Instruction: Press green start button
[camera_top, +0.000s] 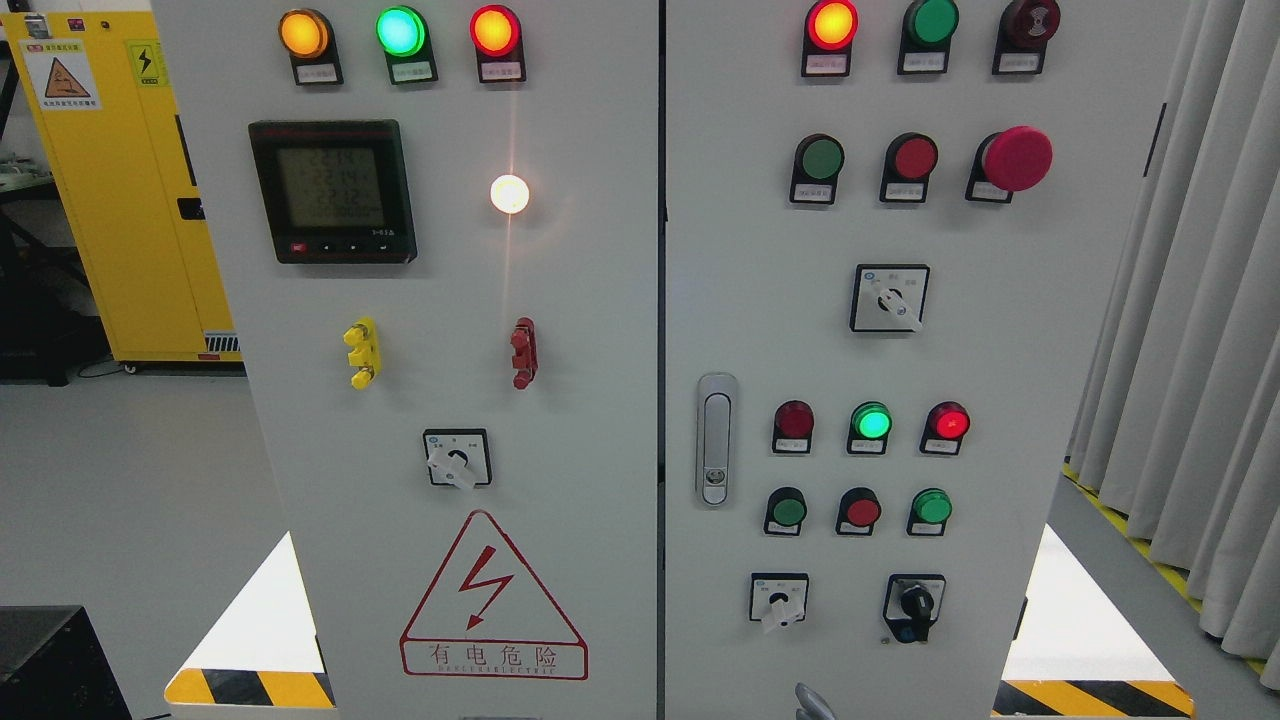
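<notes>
Basically, only a grey fingertip of a hand (812, 702) pokes in at the bottom edge, w/ its side and grip impossible to tell, while the likeliest green start button (820, 159) sits well above it in the right door's upper btn row.

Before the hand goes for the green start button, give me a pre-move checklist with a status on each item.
1. Green buttons in view: ok. The upper green button, lower-left green button and lower-right green button all show on the right door.
2. Which one is start: cannot tell. The labels are too small to read.
3. Buttons unobstructed: ok. Nothing covers them.
4. Right hand placed: not ok. Only a grey tip shows at the bottom edge, below every button.
5. Left hand: cannot tell. It is out of view.
6. Red mushroom button apart from the upper green button: ok.
</notes>
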